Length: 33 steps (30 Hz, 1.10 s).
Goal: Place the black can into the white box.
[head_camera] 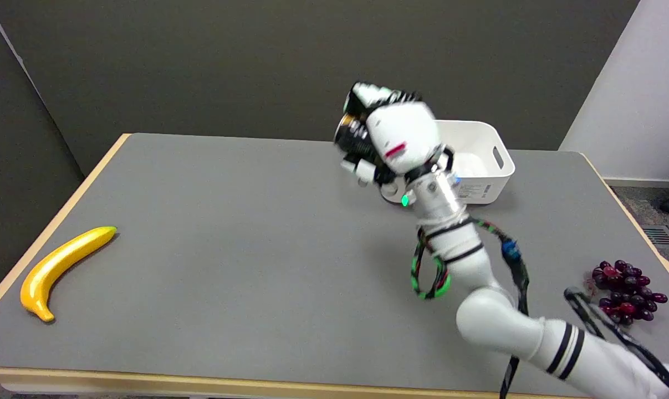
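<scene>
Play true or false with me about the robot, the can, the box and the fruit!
1. The right hand holds the black can up in the air. True.
2. The can is already inside the white box. False: it is still in the hand, left of the box.
3. The banana lies inside the box. False: it lies on the table, near its left edge.
4. The grapes lie near the table's right edge. True.
</scene>
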Each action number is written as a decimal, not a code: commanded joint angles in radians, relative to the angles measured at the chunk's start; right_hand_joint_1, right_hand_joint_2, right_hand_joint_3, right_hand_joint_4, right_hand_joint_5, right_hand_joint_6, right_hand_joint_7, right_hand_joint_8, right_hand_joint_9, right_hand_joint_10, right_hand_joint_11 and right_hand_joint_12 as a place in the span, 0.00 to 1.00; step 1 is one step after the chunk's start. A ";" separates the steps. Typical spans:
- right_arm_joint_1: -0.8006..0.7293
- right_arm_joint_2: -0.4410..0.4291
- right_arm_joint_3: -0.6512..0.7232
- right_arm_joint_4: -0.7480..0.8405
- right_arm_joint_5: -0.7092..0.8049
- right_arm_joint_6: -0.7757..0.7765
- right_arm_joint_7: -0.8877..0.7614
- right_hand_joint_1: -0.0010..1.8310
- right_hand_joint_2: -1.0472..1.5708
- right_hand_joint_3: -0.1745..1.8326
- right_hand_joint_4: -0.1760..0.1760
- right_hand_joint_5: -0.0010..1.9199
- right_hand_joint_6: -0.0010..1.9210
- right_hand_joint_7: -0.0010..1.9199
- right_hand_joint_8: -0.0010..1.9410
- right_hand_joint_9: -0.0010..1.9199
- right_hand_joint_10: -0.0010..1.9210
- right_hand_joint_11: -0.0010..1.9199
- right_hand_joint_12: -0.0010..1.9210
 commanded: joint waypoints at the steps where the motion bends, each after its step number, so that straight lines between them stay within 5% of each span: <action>1: 0.274 0.068 0.233 -0.313 0.170 -0.095 0.030 0.72 0.90 0.06 0.00 0.24 0.82 0.40 0.74 0.36 0.83 0.38 0.96; 13: 0.525 0.030 -0.009 -0.895 0.298 -0.160 0.342 0.72 0.89 0.09 0.00 0.23 0.83 0.39 0.75 0.36 0.83 0.32 0.99; 25: 0.315 0.088 0.143 -0.684 0.275 -0.131 0.366 0.72 0.90 0.09 0.00 0.21 0.86 0.37 0.78 0.34 0.87 0.30 1.00; 27: 0.266 0.092 0.179 -0.637 0.272 -0.129 0.394 0.63 0.93 0.03 0.08 0.22 0.87 0.39 0.78 0.38 0.71 0.12 1.00; 29: 0.226 0.100 0.218 -0.592 0.263 -0.116 0.415 0.53 0.77 0.41 0.41 0.20 0.64 0.37 0.57 0.34 0.66 0.10 1.00; 30: 0.196 0.108 0.235 -0.557 0.263 -0.105 0.421 0.46 0.70 0.56 0.53 0.17 0.48 0.31 0.43 0.28 0.60 0.09 0.92; 31: 0.164 0.120 0.249 -0.517 0.262 -0.090 0.423 0.39 0.68 0.60 0.55 0.13 0.31 0.23 0.30 0.21 0.48 0.09 0.76; 33: 0.123 0.143 0.258 -0.464 0.261 -0.074 0.423 0.34 0.67 0.61 0.56 0.11 0.23 0.17 0.22 0.15 0.41 0.08 0.68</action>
